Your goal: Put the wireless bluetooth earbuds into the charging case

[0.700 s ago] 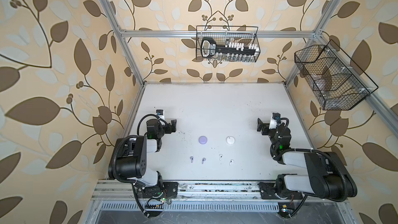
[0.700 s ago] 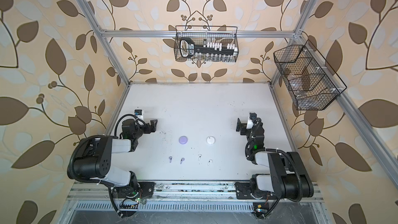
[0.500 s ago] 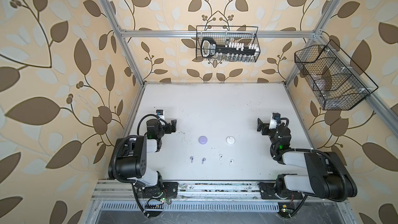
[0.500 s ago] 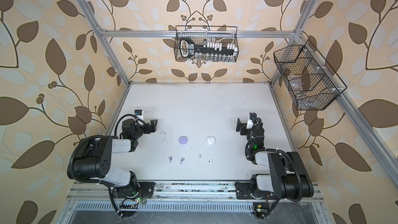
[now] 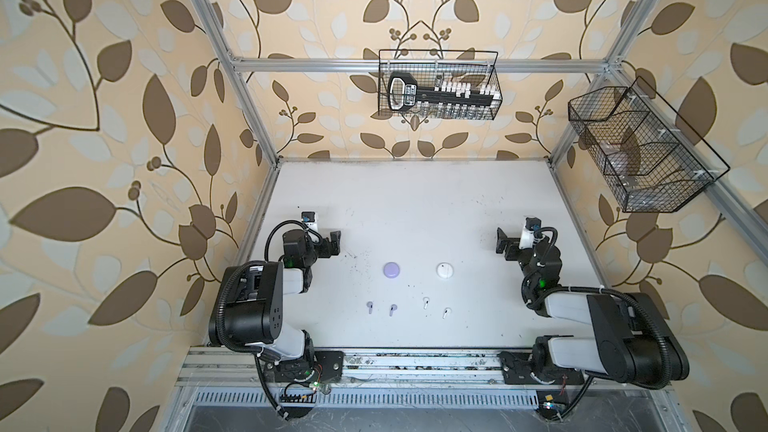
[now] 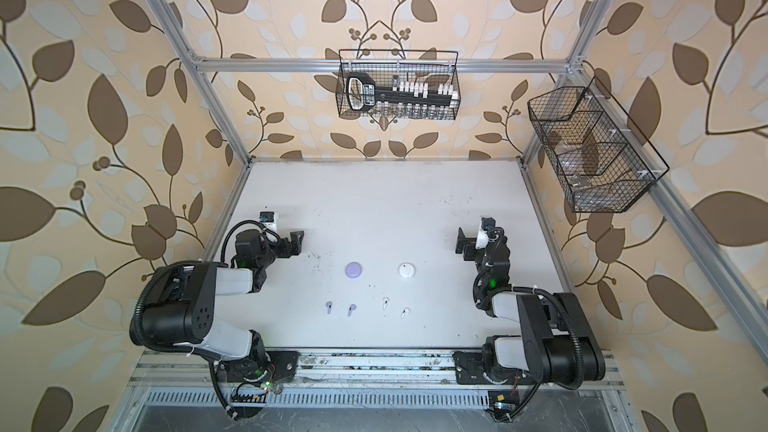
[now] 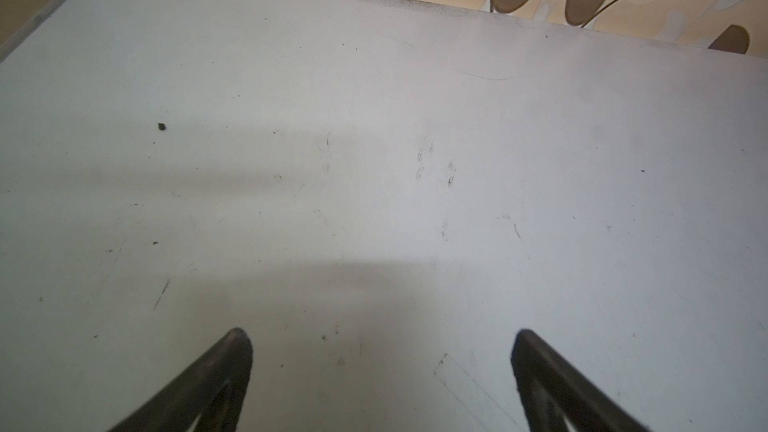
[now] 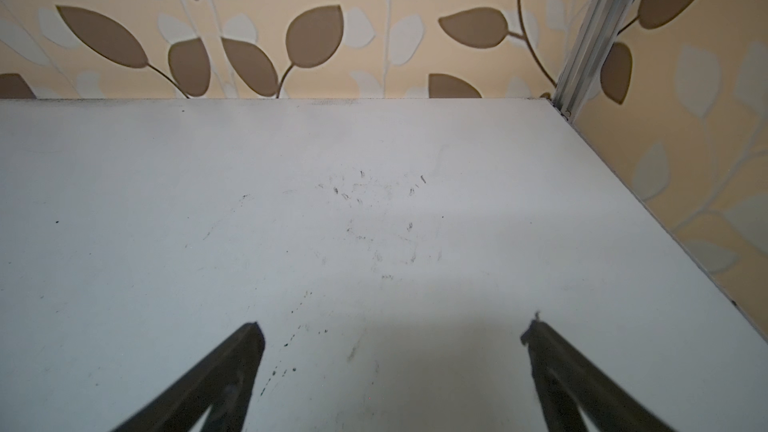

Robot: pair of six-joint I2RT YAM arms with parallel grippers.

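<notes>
White tabletop (image 5: pixel 415 201), flecked with dark scuffs, floors the leaf-papered booth. Taking its far edge as 12 o'clock, one wire basket (image 5: pixel 438 89) hangs on the wall beyond 12 and a second basket (image 5: pixel 640 151) beyond 2. The left arm (image 5: pixel 249 309) folds up from 7 o'clock, the right arm (image 5: pixel 615 334) from 5. The left claw (image 5: pixel 334 243) sits at 9 o'clock and the right claw (image 5: pixel 503 245) at 3, both well apart from the small items. Each wrist view shows what the top views are too distant to give: two dark fingertips (image 7: pixel 239 342) spread wide over bare table, gripping nothing. Only the top views take in the rest, and both show it: a lavender case (image 5: pixel 391 270) and a white case (image 5: pixel 444 270) side by side just toward 6 from the centre. Nearer 6, the earbuds lie loose in a row on the table, two lavender earbuds (image 5: pixel 370 306) toward 7 and two white earbuds (image 5: pixel 425 303) toward 5, none touching a case.
</notes>
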